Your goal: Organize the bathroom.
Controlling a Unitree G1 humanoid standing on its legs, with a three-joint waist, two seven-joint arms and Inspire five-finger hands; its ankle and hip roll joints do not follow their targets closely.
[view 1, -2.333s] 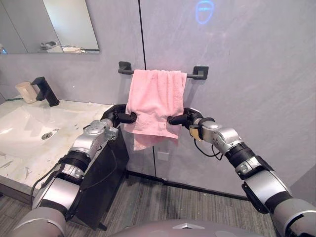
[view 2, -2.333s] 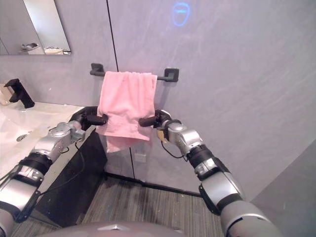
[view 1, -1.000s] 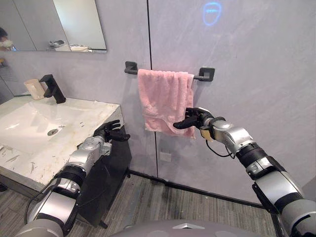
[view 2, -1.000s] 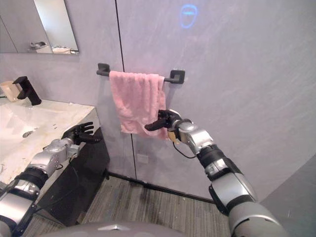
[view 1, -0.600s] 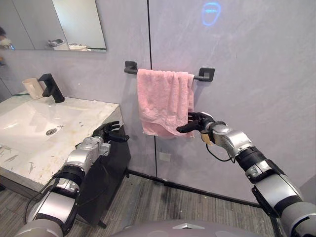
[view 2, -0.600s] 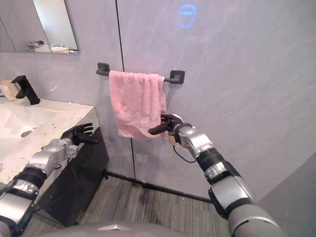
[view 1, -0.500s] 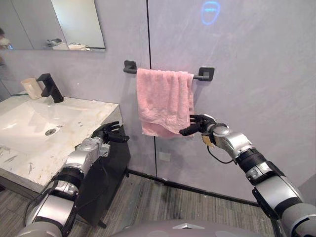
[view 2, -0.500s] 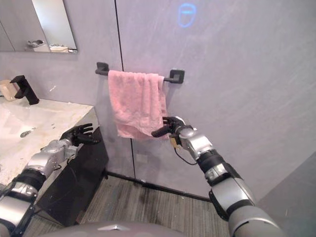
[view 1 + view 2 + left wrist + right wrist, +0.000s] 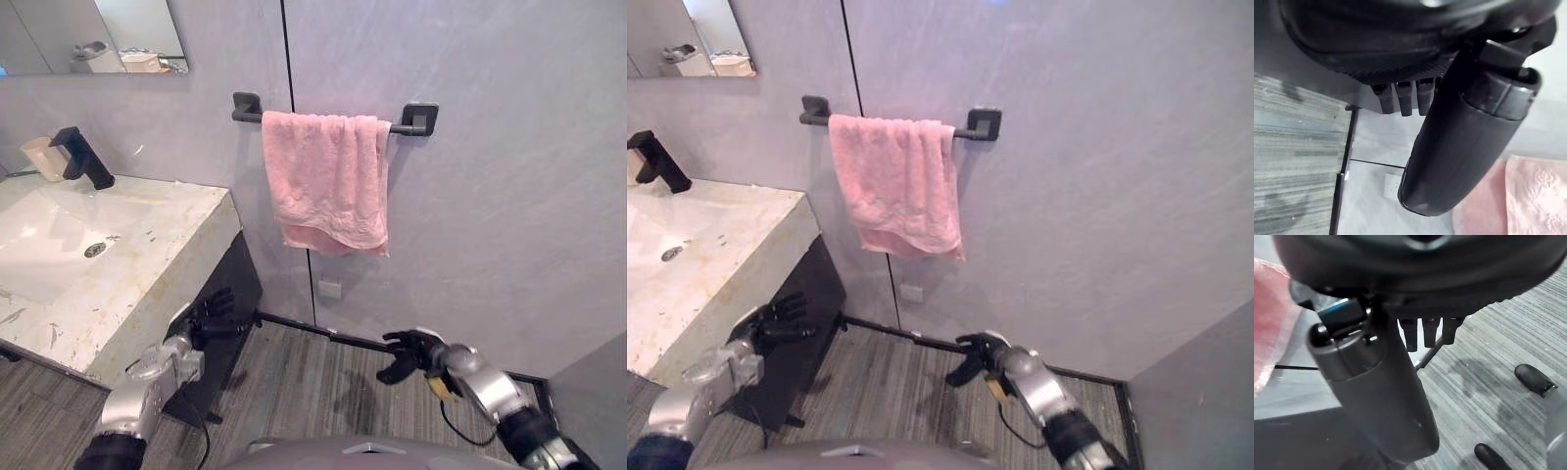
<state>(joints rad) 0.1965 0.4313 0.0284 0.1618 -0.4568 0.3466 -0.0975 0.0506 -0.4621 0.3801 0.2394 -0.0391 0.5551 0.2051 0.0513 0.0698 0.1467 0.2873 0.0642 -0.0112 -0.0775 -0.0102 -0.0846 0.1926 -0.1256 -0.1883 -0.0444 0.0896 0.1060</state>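
A pink towel (image 9: 326, 181) hangs bunched over a black wall rail (image 9: 407, 125) in the upper centre of the frame, its lower edge uneven. Both hands hang low near the floor, holding nothing: the left hand (image 9: 212, 313) at lower left beside the sink surface (image 9: 167, 269), the right hand (image 9: 409, 351) at lower right, fingers relaxed. Draped lopsidedly, the towel could slip off.

Right hand (image 9: 1400, 396) hanging over grey striped floor (image 9: 1498, 367), thumb and fingers straight, holding nothing, with pink towel (image 9: 1271, 323) at the edge beside it.
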